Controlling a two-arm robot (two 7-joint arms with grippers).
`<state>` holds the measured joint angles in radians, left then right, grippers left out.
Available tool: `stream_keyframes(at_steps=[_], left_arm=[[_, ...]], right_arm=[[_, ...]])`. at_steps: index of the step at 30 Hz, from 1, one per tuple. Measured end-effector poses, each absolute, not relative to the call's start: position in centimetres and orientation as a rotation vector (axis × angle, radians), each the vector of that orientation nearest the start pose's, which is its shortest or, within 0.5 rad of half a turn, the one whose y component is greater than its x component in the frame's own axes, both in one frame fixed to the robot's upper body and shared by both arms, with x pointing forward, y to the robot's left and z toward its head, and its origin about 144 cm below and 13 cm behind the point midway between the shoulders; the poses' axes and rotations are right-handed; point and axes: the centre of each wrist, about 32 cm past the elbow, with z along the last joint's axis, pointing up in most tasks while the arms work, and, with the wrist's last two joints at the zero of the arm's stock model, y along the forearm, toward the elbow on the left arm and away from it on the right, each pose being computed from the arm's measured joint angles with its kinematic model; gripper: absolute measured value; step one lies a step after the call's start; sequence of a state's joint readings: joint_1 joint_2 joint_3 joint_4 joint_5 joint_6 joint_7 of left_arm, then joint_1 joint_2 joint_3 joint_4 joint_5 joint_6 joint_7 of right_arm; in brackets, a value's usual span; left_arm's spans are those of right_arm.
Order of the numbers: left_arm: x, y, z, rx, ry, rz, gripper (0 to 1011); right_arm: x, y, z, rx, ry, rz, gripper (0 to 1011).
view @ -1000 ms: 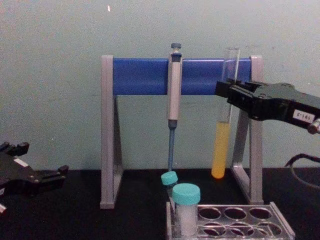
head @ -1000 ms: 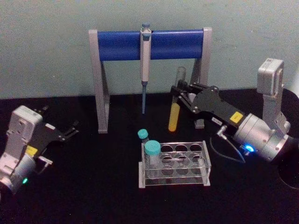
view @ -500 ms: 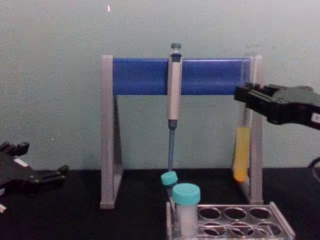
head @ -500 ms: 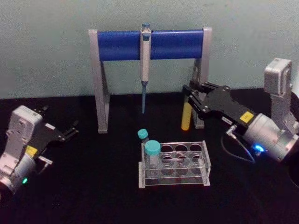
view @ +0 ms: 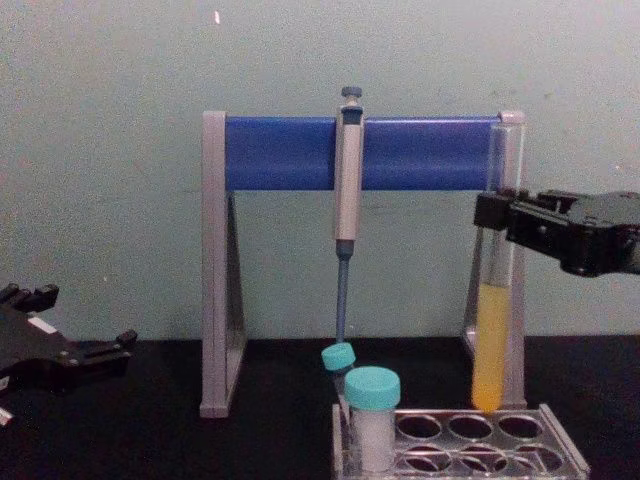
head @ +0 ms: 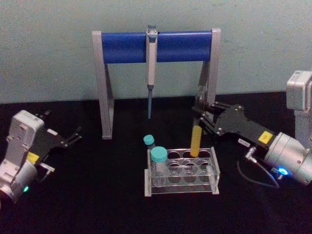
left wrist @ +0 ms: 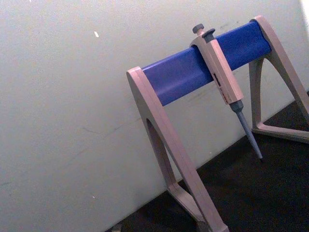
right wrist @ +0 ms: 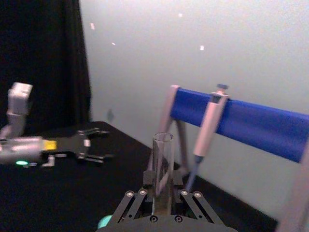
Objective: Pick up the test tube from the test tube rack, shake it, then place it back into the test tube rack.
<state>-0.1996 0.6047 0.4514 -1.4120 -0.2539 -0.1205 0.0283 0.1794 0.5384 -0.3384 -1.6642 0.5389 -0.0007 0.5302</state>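
**Left:** left gripper, fingers apart, parked well clear of the work.
**Centre:** test tube rack holding two teal-capped vials.
**Right:** test tube, upright and part-filled with yellow liquid. Right gripper is clamped on its upper part, and its bottom is at a back-row hole.
**Progress, as judged:** pickup done; seating and release remain.

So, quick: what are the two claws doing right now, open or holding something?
Left gripper: open, empty, at the table's left side.
Right gripper: shut on the test tube, over the test tube rack.
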Motion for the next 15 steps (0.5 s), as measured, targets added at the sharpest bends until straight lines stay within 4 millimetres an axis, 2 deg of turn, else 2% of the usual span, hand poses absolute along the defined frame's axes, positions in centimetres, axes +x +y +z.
stream_keyframes(at_steps=[8,15], left_arm=[[48.9,31.0,114.0,0.304,-0.285,1.248,1001],[48.9,31.0,114.0,0.304,-0.285,1.248,1001]], right_arm=[[49.6,-25.7,120.7,0.106,-0.044,-0.626,228],[51.5,-24.9,120.2,0.143,-0.114,-0.669,228]])
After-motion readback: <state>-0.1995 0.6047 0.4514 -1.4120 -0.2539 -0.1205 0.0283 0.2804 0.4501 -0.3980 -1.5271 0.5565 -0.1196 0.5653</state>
